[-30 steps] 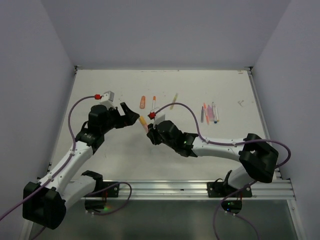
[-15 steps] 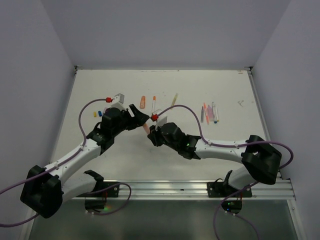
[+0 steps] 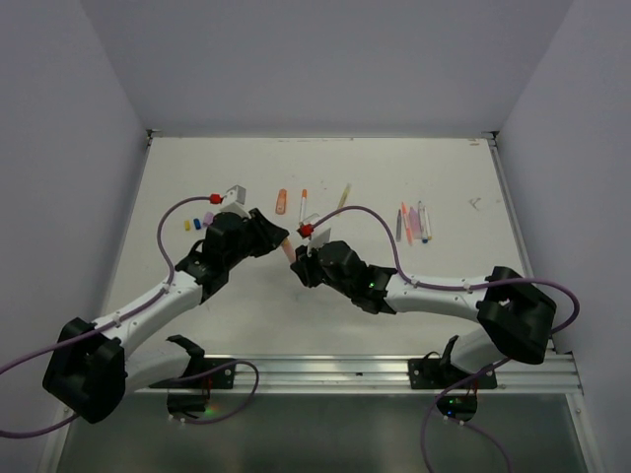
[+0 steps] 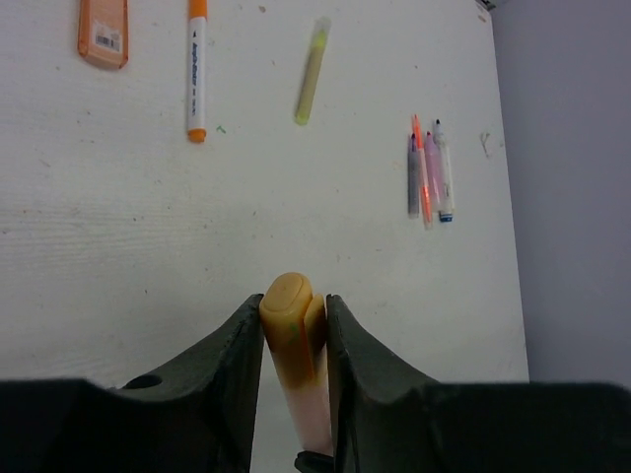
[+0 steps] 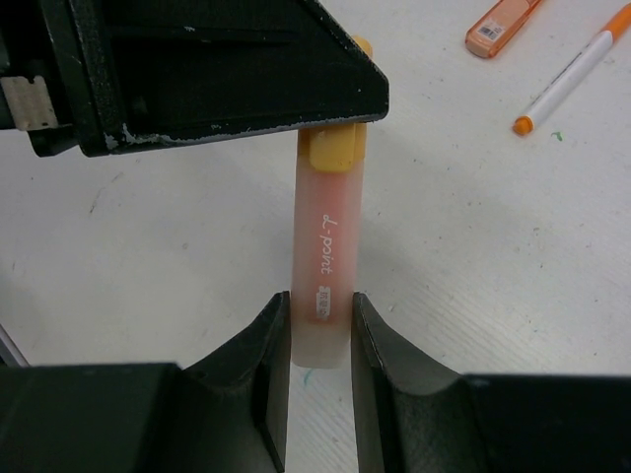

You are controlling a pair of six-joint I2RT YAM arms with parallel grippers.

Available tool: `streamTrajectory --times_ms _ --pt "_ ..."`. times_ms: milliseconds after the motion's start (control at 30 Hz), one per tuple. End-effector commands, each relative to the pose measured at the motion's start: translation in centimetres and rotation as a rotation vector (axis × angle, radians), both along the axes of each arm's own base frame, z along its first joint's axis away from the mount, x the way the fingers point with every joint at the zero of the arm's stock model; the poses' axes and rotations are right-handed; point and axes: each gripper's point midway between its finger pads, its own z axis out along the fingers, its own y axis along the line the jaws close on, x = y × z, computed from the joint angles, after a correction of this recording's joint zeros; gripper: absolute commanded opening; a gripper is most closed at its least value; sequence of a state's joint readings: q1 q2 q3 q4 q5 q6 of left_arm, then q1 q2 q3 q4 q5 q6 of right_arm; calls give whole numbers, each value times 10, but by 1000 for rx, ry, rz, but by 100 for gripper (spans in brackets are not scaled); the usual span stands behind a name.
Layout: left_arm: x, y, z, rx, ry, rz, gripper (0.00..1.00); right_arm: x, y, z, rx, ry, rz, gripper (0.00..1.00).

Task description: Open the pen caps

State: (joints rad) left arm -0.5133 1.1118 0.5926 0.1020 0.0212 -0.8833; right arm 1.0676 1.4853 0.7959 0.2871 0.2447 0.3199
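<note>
Right gripper [image 5: 320,320] jaws pinching pink highlighter [image 5: 322,246] body, holding it over table [image 3: 444,168] middle. Left gripper [image 4: 294,315] jaws pinching its yellow cap [image 4: 287,301], both sides touching. Other pens [image 3: 414,223] lying around table's middle and right.

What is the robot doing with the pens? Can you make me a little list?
Left gripper: closed on the yellow cap
Right gripper: closed on the pink highlighter
Cap: on the highlighter, not pulled off yet
Bunch of pens: lying together on the table, far from both grippers
</note>
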Motion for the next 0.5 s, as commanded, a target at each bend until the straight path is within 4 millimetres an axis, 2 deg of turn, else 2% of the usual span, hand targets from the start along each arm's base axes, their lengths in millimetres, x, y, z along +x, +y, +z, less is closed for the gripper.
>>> streamTrajectory --times_ms 0,67,200,233,300,333,433,467 --pt "6 -11 17 -57 -48 -9 31 3 7 28 83 -53 2 1" --pt "4 -12 16 -61 -47 -18 20 1 7 30 89 -53 7 1" --pt "4 -16 27 -57 -106 -58 1 -3 6 37 104 -50 26 14" --pt "4 -16 29 -52 -122 -66 0 -5 6 39 101 -56 37 24" --pt "2 -19 42 -35 -190 -111 0 -9 5 40 85 -50 71 33" --pt "2 -19 46 -26 -219 -124 0 -11 4 46 92 -53 90 40" --pt "-4 -22 66 5 -339 -200 0 -18 1 54 123 -29 165 50" --pt "-5 -23 76 6 -380 -218 0 -20 -2 62 145 -30 180 58"
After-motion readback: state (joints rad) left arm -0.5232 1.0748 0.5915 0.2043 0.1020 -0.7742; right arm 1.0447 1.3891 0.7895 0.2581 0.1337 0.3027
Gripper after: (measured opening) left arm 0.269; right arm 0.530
